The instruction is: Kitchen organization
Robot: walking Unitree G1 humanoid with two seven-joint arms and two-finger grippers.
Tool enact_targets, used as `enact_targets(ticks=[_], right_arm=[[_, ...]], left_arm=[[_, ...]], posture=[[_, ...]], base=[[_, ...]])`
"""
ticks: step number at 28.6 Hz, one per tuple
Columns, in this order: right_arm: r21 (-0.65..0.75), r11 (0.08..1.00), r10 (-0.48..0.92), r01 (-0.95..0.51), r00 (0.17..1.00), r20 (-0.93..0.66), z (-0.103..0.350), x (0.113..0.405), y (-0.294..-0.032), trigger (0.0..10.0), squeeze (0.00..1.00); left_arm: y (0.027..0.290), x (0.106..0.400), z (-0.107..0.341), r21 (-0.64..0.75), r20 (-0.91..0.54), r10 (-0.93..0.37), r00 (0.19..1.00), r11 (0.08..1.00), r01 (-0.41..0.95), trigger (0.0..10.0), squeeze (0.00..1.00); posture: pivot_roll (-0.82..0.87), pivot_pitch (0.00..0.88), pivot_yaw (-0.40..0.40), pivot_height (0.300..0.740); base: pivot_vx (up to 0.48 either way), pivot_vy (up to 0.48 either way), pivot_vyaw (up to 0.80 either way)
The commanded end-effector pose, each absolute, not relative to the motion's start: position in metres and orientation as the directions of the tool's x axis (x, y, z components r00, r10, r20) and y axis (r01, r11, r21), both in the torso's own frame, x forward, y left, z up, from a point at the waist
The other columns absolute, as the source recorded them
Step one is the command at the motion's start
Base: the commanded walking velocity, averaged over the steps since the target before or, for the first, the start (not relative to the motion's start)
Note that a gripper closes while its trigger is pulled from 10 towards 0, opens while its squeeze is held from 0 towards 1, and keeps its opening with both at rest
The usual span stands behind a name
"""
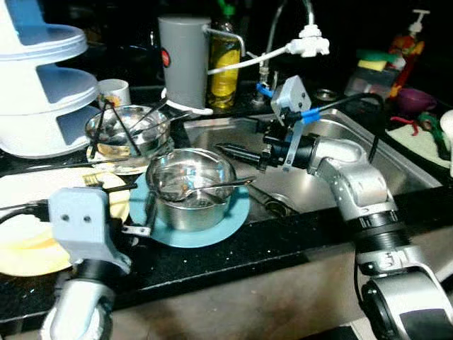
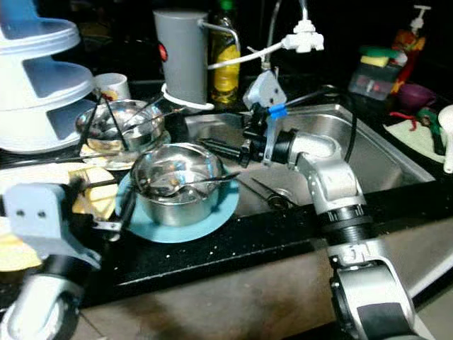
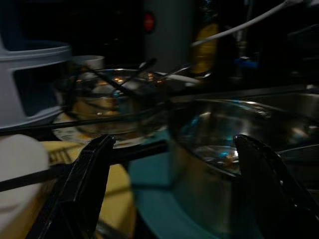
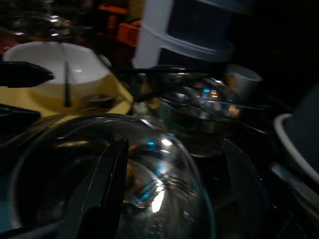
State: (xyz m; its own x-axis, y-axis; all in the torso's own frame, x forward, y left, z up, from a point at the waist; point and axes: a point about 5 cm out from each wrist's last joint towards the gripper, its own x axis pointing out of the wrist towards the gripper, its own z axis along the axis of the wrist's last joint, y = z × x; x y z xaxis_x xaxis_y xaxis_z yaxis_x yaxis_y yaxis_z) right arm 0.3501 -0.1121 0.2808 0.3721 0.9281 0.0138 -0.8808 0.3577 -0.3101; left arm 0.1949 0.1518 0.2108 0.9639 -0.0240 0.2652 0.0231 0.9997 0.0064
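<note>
A steel bowl (image 1: 190,185) with a spoon (image 1: 219,184) lying in it stands on a blue plate (image 1: 233,219) at the counter's front. My right gripper (image 1: 237,152) reaches over from the sink side; it is open, and its fingers (image 4: 99,194) are in the air near the bowl's rim. On the bowl's left side my left gripper (image 1: 134,212) is also open, low beside the blue plate, its fingers (image 3: 84,184) wide apart. Behind them a second steel bowl (image 1: 127,131) holds dark utensils. A yellow plate (image 1: 28,248) with a white bowl (image 4: 55,64) lies at the left.
The steel sink (image 1: 396,159) lies to the right under a tap (image 1: 308,39). A grey canister (image 1: 184,60), a yellow bottle (image 1: 225,64) and a cup (image 1: 113,91) stand at the back. A white tiered rack (image 1: 42,85) is at the back left.
</note>
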Motion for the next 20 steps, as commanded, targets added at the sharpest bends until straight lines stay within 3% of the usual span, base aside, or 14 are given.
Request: enact_targets(ticks=[1,13,15,20], right_arm=[[-0.312,0.321,0.941,-0.894,0.339,-0.004,0.282,0.346,-0.114,10.0,0.0],[-0.274,0.177,0.968,-0.945,0.218,-0.127,0.273,0.329,-0.122,10.0,0.0],[-0.254,0.143,0.966,-0.957,0.191,-0.176,0.272,0.325,-0.122,10.0,0.0],[-0.241,0.129,0.959,-0.962,0.183,-0.217,0.272,0.323,-0.122,10.0,0.0]], left_arm=[[0.148,0.194,0.21,0.014,0.259,-0.033,0.965,0.999,0.031,10.0,0.0],[0.147,0.195,0.224,-0.032,0.318,-0.187,0.929,0.978,0.208,10.0,0.0],[0.16,0.191,0.227,0.003,0.342,-0.235,0.91,0.969,0.249,10.0,0.0],[0.177,0.187,0.228,-0.022,0.356,-0.203,0.912,0.974,0.225,10.0,0.0]], posture=[[0.1,0.0,-0.075,0.74],[0.1,0.0,-0.072,0.74],[0.1,0.0,-0.073,0.74],[0.1,0.0,-0.075,0.74]], base=[[0.0,0.0,0.0],[0.0,0.0,0.0],[0.0,0.0,0.0],[0.0,0.0,0.0]])
